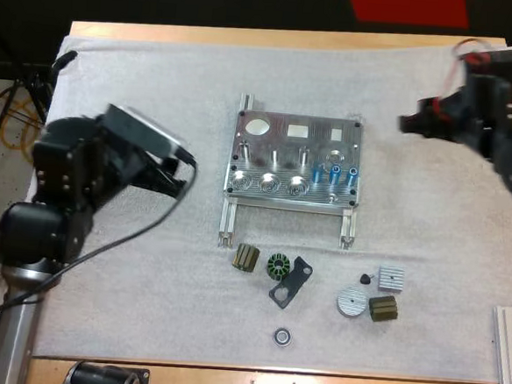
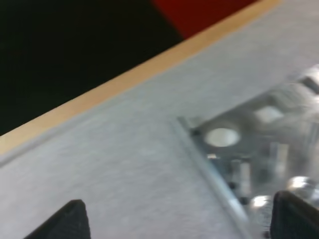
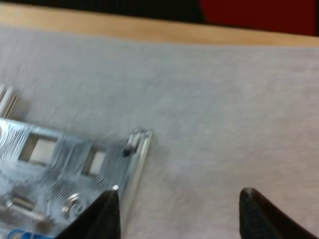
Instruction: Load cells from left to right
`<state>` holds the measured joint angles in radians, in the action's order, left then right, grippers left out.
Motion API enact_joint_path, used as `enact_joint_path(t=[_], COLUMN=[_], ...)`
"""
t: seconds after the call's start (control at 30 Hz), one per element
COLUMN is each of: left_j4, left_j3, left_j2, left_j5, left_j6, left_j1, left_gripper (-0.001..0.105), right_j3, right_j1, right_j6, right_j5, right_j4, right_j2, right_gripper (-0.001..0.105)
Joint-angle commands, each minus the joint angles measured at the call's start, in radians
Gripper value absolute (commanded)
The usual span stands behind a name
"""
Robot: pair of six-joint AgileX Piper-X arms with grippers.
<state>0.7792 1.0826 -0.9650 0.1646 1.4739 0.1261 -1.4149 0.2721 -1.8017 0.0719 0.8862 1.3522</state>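
Observation:
A metal fixture (image 1: 295,160) lies mid-mat, with three bright blue cylinders (image 1: 335,173) standing in its right front part. My left gripper (image 1: 187,174) hovers just left of the fixture. In the left wrist view its fingers (image 2: 70,221) stand wide apart and hold nothing, with the fixture's corner (image 2: 249,154) ahead of them. My right gripper (image 1: 407,123) hangs off the fixture's far right corner. In the right wrist view its fingertips (image 3: 259,214) are spread and hold nothing, beside the fixture's corner (image 3: 75,164).
Small parts lie on the mat in front of the fixture: an olive stator (image 1: 245,258), a green rotor (image 1: 277,266), a black bracket (image 1: 292,281), a bearing (image 1: 282,336), a silver disc (image 1: 350,301) and a finned block (image 1: 391,278). A metal rail (image 1: 511,342) sits at the right edge.

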Motion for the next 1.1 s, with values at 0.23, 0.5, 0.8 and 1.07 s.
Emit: enact_joint_path(t=[0.23, 0.5, 0.8, 1.07], left_j4=[0.026, 0.034, 0.117, 0.257], left_j3=[0.008, -0.001, -0.141, -0.252], left_j2=[0.114, 0.289, 0.623, 0.914], left_j5=[-0.003, -0.003, -0.003, -0.003], left_j6=[0.011, 0.011, 0.006, 0.004], left_j1=[-0.114, -0.115, -0.115, -0.115], left_gripper=[0.072, 0.072, 0.072, 0.072], right_j3=[0.100, 0.199, 0.276, 0.401], right_j1=[-0.173, -0.245, -0.245, -0.245], right_j6=[-0.074, -0.094, -0.094, -0.094], right_j5=[-0.025, -0.025, -0.025, -0.032], right_j4=[-0.003, 0.036, 0.098, 0.106], right_j2=[-0.237, -0.492, -0.739, -0.976], right_gripper=[0.052, 0.052, 0.052, 0.052])
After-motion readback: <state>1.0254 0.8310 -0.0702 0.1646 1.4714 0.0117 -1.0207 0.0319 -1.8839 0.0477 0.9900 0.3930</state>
